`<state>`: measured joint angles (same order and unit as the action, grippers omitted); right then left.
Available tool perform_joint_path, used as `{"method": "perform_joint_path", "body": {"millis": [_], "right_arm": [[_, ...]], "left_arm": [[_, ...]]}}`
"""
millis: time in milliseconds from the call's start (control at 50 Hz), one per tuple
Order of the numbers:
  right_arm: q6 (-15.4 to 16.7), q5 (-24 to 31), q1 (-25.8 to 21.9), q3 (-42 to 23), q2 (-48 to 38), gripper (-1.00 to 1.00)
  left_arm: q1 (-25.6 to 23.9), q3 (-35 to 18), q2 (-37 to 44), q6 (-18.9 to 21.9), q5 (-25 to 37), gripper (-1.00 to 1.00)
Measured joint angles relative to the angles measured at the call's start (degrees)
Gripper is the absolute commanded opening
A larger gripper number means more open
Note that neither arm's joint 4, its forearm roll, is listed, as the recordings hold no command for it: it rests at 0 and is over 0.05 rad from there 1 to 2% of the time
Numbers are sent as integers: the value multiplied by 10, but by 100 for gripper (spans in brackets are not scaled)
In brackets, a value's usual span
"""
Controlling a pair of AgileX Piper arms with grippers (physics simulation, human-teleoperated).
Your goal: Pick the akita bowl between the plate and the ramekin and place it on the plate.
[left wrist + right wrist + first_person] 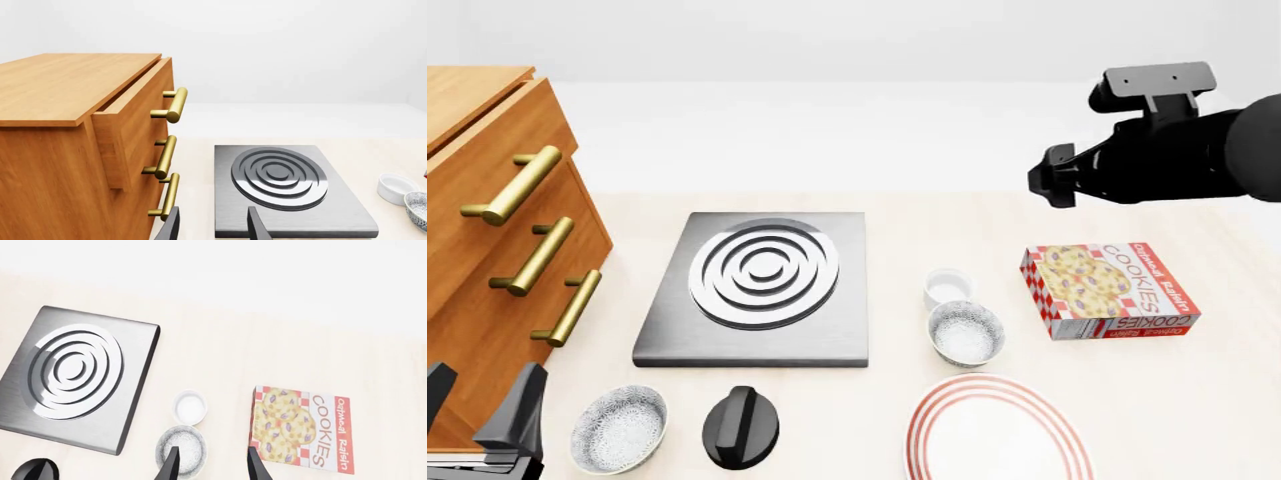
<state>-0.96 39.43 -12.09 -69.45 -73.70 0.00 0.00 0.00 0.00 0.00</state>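
Your right gripper (210,465) is open and empty, jaws spread, hanging high over the far right of the table, and its own camera looks straight down on the target: the bowl (181,450) sits just beyond the tip of one finger (171,464), a touch off-centre toward that finger, not between the two. So you need a drop and a small sideways nudge. In the front view that bowl (965,332) lies between the ramekin (948,288), just behind it, and the plate (998,432), just in front of it at the near edge. It is round, so no axis to line up. Your left gripper (478,410) is also open with nothing in it, down by the drawer cabinet (487,250), next to the look-alike bowl (619,428); leave that one alone. The right arm is my pick for this.
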Motion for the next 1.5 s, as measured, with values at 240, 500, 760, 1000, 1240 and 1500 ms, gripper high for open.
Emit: {"method": "perform_joint_path", "body": {"millis": [240,500,760,1000,1240,1500], "right_arm": [[-23,-65,-5,49,-65,100],[-32,-123,11,100,-107,100],[-52,-161,21,143,-127,100],[-88,-188,7,174,-139,100],[-116,-210,-8,188,-157,100],[-127,-228,-17,202,-172,100]], "left_arm": [[0,0,0,0,0,100],[0,0,0,0,0,100],[0,0,0,0,0,100],[0,0,0,0,0,100],[0,0,0,0,0,100],[0,0,0,0,0,100]]}}
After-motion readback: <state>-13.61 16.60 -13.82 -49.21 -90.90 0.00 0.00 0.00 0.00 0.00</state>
